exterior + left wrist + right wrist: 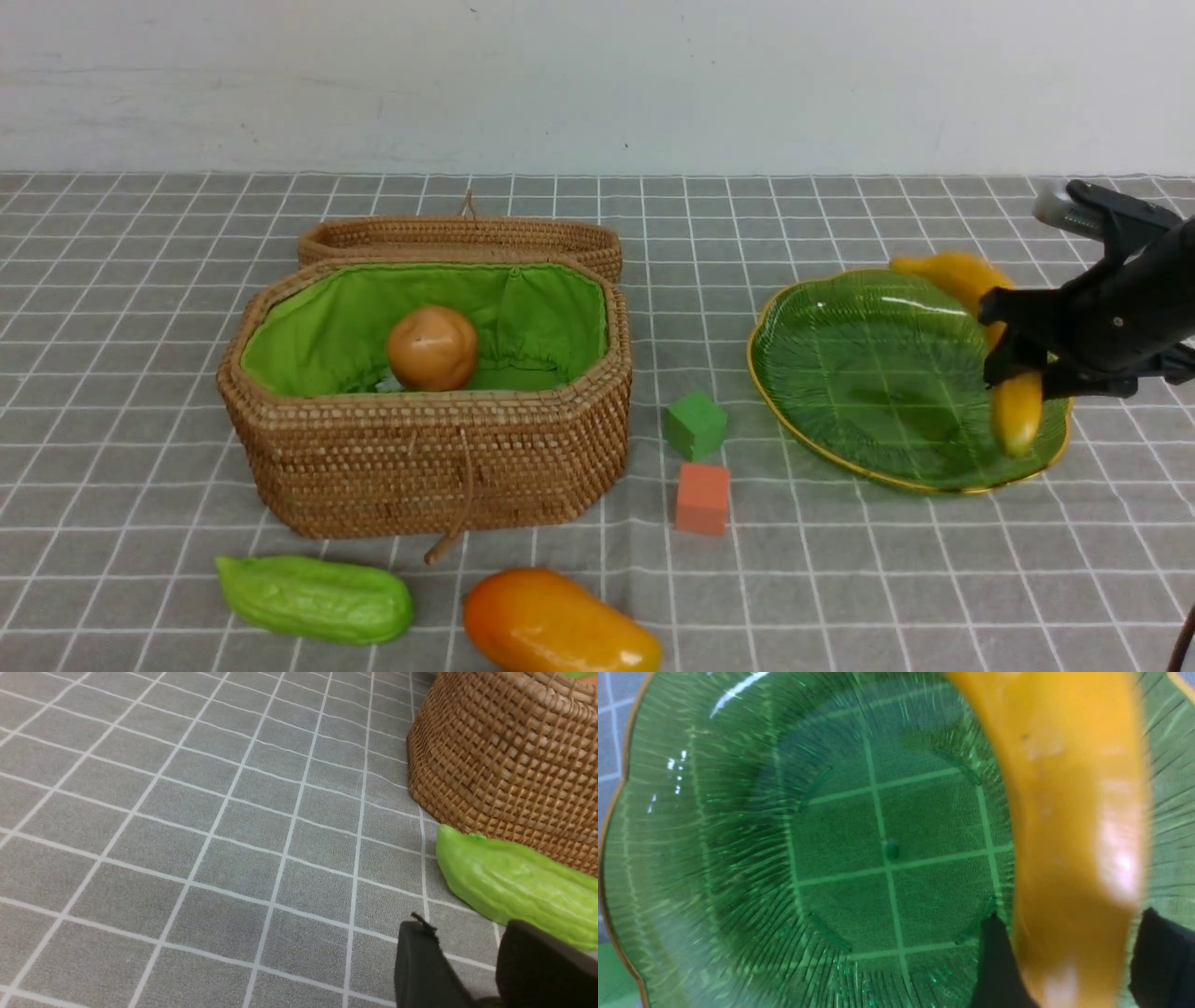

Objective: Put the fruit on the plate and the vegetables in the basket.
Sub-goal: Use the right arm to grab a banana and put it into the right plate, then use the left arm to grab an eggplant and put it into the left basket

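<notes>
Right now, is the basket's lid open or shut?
Open. The lid lies flipped back behind the basket, and the green lining and potato inside show from the front.

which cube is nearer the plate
The green cube: it sits farther back, closer to the plate, while the orange cube lies just in front of it, nearer the camera.
</notes>
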{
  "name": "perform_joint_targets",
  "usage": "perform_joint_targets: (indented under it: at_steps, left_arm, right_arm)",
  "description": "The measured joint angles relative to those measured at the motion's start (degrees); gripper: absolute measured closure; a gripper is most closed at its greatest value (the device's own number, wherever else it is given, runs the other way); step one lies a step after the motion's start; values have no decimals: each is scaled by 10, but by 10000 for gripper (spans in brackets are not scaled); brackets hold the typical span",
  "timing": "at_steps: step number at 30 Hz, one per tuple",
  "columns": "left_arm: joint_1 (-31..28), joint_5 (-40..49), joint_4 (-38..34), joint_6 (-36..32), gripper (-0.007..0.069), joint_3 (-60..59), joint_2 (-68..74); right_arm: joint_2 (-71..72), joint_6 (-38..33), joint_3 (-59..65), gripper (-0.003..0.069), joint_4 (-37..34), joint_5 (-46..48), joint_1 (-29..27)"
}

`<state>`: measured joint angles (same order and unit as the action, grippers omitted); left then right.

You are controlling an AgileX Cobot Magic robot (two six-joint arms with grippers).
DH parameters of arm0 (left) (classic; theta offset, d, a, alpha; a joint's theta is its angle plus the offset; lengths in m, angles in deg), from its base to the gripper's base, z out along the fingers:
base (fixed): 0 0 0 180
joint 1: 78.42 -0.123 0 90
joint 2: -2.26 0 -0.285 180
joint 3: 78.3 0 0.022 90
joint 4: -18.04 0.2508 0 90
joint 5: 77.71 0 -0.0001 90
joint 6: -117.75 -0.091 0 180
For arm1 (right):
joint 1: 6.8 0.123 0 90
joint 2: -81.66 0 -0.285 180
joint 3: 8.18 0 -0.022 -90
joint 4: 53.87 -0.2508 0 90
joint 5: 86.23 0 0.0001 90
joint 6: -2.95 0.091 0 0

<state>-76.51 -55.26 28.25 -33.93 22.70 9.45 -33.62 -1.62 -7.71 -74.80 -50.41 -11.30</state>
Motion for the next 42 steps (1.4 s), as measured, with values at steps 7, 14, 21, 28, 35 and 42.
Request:
perform_joint_targets:
  at_steps: [7,14,21,28,35,42]
  left_arm:
    - [0,0,0,0,386,0,0]
    - [0,0,0,0,386,0,0]
    - [0,0,0,0,386,0,0]
    - [0,0,0,0,386,0,0]
    - [0,0,0,0,386,0,0]
    - [0,0,0,0,386,0,0]
  right_arm:
    - [12,0,0,182,15,20,0]
    - [137,-26,1,217,32,187,8]
    - [365,-40,6,360,48,299,16]
    - [626,-55,121,533,76,271,16]
    - [901,-82,438,677,58,30,16]
    - [1001,-284,597,678,-76,-39,16]
